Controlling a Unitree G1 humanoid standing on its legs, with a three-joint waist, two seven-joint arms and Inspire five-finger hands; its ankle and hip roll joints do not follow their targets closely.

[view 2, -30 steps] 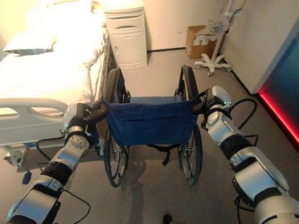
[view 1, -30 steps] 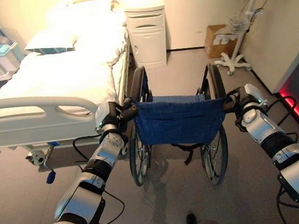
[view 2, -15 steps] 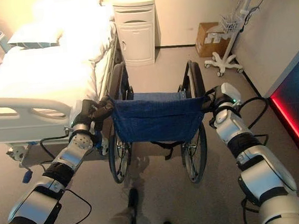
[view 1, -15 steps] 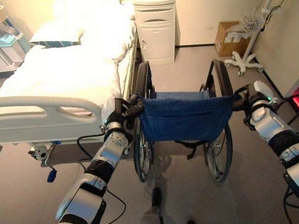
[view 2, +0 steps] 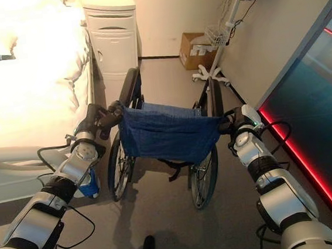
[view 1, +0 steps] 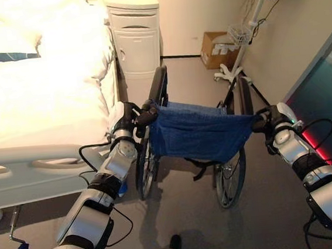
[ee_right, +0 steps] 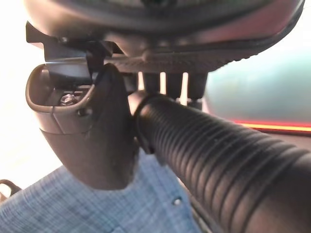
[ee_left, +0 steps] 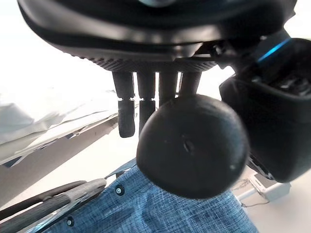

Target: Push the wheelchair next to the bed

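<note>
Right hand (ee_right: 92, 131) around ribbed wheelchair handle (ee_right: 214, 160), close up.

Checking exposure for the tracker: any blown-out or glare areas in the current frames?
Left eye view: the bed bedding is washed out to near white. Right eye view: same, plus a red light strip glowing along the wall base. Left wrist view: bright, featureless background behind the left robot hand.

The white-sheeted hospital bed (view 1: 40, 101) runs off the head views' left and top edges. The blue fabric backrest (view 1: 199, 132) of the black-framed wheelchair (view 2: 168, 142) hides its seat and front. The white rolling monitor stand (view 1: 251, 28) is cut at the top, its screen too small to tell.
</note>
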